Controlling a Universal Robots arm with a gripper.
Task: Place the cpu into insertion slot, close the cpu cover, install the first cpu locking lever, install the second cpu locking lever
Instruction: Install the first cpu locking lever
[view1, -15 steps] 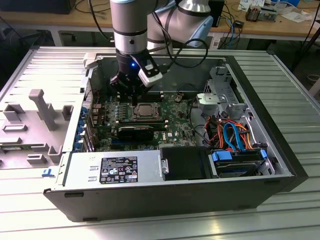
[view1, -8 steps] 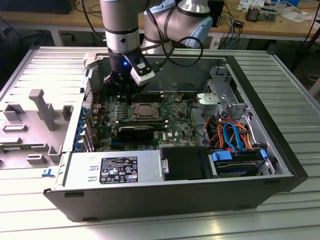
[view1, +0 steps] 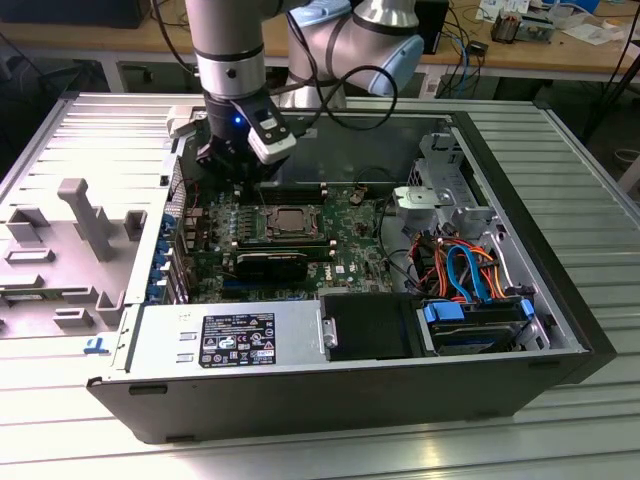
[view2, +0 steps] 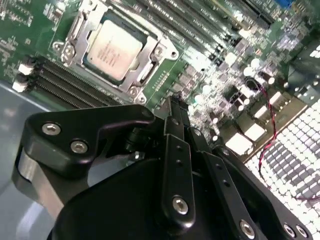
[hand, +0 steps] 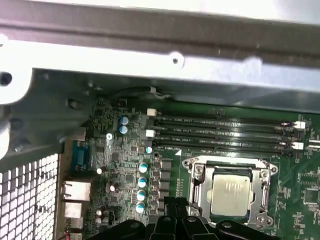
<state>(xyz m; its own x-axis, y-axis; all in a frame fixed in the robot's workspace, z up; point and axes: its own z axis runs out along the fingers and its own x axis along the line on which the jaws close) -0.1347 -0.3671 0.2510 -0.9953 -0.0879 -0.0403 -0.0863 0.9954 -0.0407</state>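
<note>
The cpu (view1: 290, 220) (view2: 114, 48) (hand: 231, 193), a dull silver square, lies flat in the insertion slot (view1: 291, 233) on the green board. The cpu cover (view2: 150, 67) (hand: 196, 186), a thin silvery frame, lies down around the chip's edges. How the thin locking levers stand along the socket's sides I cannot make out. My gripper (view1: 228, 165) (view2: 173, 106) (hand: 175, 204) hangs above the board, a little off the socket toward the exterior view's left and back. Its black fingers are shut together and hold nothing.
Long black memory slots (hand: 220, 132) run beside the socket. A black heatsink block (view1: 272, 262) lies on the board in front of it. The case holds a power supply (view1: 230, 340) and a drive cage with coloured cables (view1: 470, 270). A grey fixture (view1: 80, 230) sits outside.
</note>
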